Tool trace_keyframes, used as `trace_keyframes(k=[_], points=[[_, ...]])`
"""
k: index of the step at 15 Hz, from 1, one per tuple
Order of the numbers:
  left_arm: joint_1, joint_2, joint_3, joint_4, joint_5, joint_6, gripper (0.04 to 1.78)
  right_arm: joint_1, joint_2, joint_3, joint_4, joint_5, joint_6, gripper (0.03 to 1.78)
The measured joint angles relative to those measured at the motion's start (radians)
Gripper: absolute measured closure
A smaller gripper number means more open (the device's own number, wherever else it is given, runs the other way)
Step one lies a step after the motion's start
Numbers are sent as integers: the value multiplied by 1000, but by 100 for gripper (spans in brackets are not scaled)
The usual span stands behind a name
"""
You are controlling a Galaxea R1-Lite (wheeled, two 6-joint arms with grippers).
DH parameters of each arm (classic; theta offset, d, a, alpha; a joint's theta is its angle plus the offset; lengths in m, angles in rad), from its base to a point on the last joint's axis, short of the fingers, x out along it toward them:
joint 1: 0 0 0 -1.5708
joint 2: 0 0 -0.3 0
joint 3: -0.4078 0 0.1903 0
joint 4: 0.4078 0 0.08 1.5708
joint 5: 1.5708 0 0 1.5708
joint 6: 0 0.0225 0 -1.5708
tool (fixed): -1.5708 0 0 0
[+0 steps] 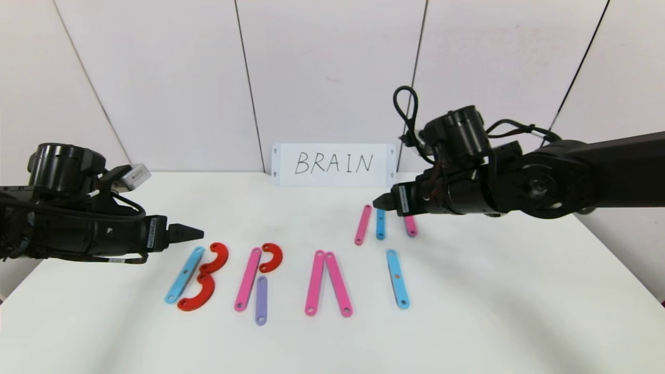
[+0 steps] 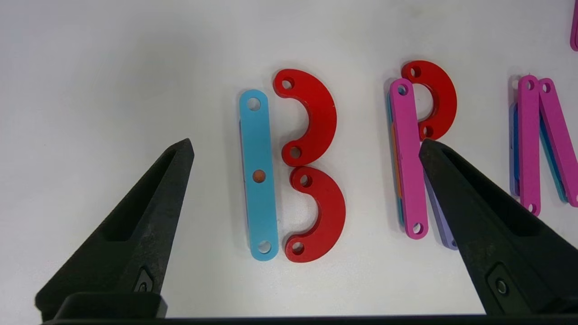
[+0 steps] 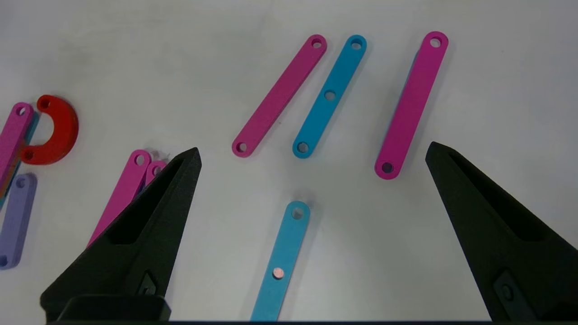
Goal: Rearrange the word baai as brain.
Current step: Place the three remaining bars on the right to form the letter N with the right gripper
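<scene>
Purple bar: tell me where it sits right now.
In the head view the purple bar lies flat on the table, left of centre, just below the red hook and beside the lower end of the pink bar.

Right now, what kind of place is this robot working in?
Probably a lab test bench: a bare white table against plain white wall panels, with a handwritten BRAIN card propped behind plastic letter pieces.
</scene>
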Motion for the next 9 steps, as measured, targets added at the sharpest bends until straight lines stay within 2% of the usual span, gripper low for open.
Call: trace_keyframes(k=[4,9], points=[[2,11,0,0,-3,0,8,51,123,-94,-5,-86,44,7],[2,16,1,0,-4,-1,8,88,239,-168,-7,-97,64,7]])
